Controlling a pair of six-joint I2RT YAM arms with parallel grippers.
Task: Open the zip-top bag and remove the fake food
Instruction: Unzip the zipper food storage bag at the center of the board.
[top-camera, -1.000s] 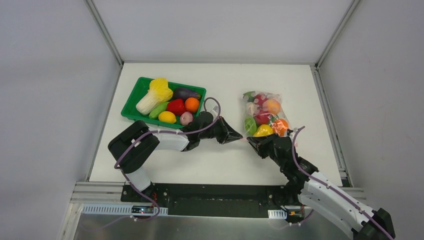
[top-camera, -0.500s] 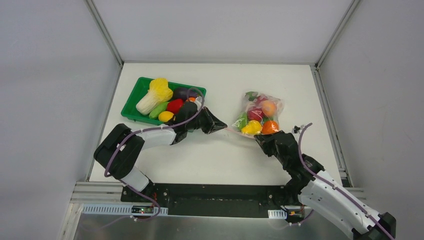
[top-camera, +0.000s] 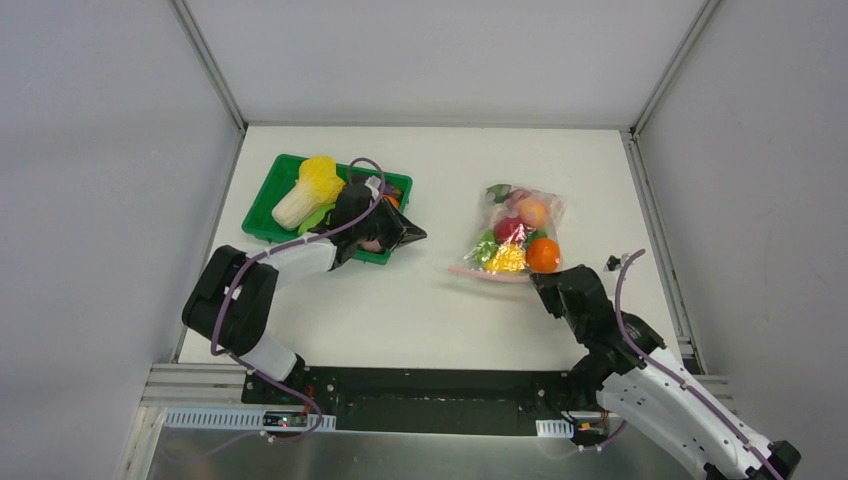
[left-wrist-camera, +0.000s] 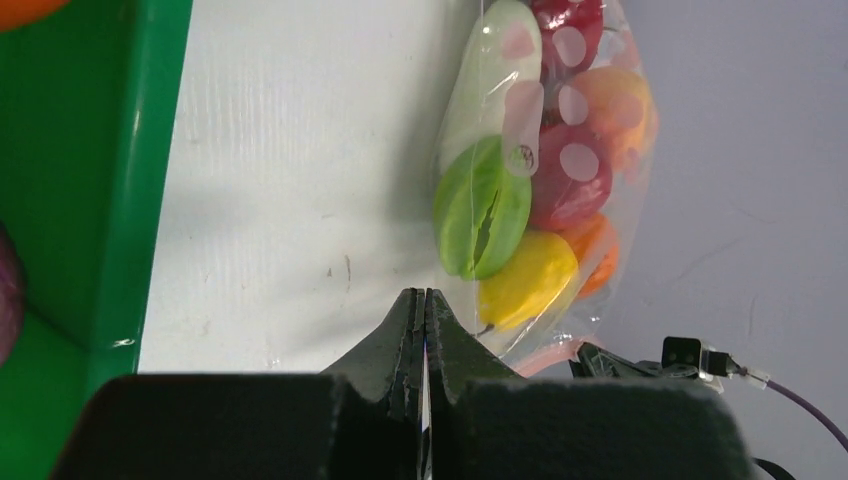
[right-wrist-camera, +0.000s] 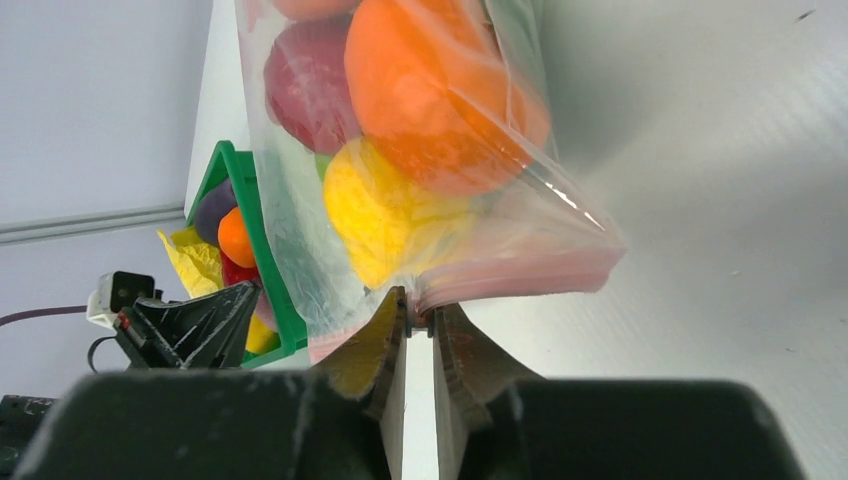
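The clear, soft zip-top bag sits on the table's right half. Its long axis runs near-to-far, with the pink zip strip at the near end. Glossy, rounded fake food bulges inside. The right gripper pinches the strip. The left gripper is clenched empty by the green tray's right edge.

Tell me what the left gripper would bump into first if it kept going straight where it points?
Probably the zip-top bag, near the green fake food inside. The shut left gripper has only table before that, though it might just slip past the bag's edge.
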